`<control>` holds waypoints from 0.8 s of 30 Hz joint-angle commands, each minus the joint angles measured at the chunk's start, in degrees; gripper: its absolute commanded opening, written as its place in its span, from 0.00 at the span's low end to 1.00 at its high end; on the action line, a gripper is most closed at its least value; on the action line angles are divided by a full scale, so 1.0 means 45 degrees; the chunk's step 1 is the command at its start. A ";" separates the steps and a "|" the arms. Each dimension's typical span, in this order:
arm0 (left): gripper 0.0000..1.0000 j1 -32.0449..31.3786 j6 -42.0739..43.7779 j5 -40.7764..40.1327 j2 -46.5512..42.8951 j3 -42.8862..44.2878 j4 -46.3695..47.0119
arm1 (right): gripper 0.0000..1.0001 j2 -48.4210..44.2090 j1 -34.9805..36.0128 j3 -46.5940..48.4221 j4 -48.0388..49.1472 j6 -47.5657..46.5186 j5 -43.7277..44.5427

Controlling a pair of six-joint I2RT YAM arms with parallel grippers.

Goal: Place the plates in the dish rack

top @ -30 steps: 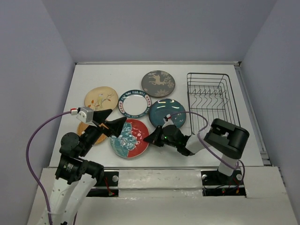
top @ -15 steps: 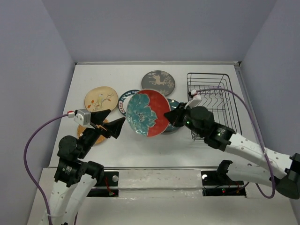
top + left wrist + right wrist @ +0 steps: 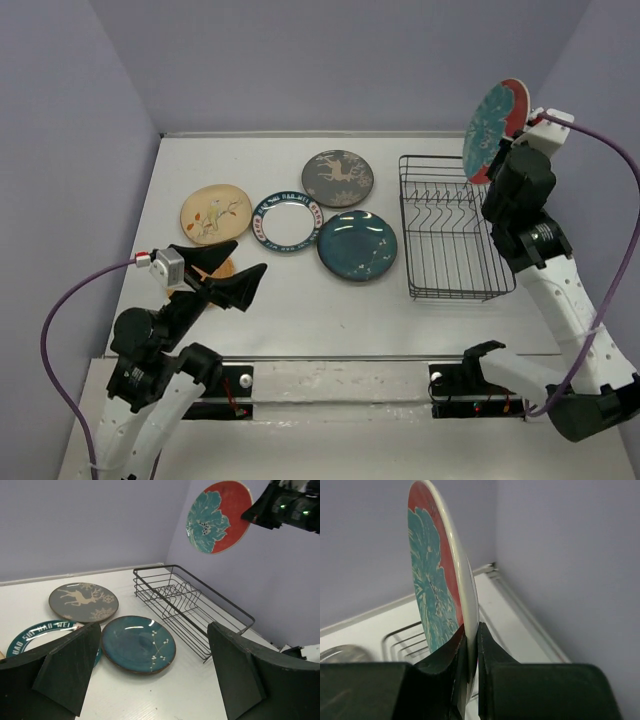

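Note:
My right gripper (image 3: 507,152) is shut on the lower rim of the red plate with the teal flower (image 3: 493,128), holding it upright and edge-on high over the far right end of the dish rack (image 3: 405,225). In the right wrist view both fingers pinch the plate (image 3: 432,580) at the gripper (image 3: 471,635). The left wrist view shows that plate (image 3: 218,516) in the air above the black wire rack (image 3: 220,598), which has no plates in it. My left gripper (image 3: 245,258) stands open over the table's near left, nothing between its fingers (image 3: 155,645).
Flat on the table lie a teal-blue plate (image 3: 357,245), a grey deer plate (image 3: 338,178), a white plate with a teal rim (image 3: 287,221) and a cream branch plate (image 3: 215,213). An orange plate (image 3: 222,268) is mostly hidden under my left gripper. Walls close in on three sides.
My right arm picked the red plate up off the table, turned it upright and carried it up and right to above the rack. The left gripper drew back slightly, still open.

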 commanded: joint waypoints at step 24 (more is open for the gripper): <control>0.99 -0.2045 0.0182 -0.1372 -0.1394 0.0309 -0.0165 | 0.07 0.2034 -0.5530 -0.0699 0.2093 -0.3080 -0.5609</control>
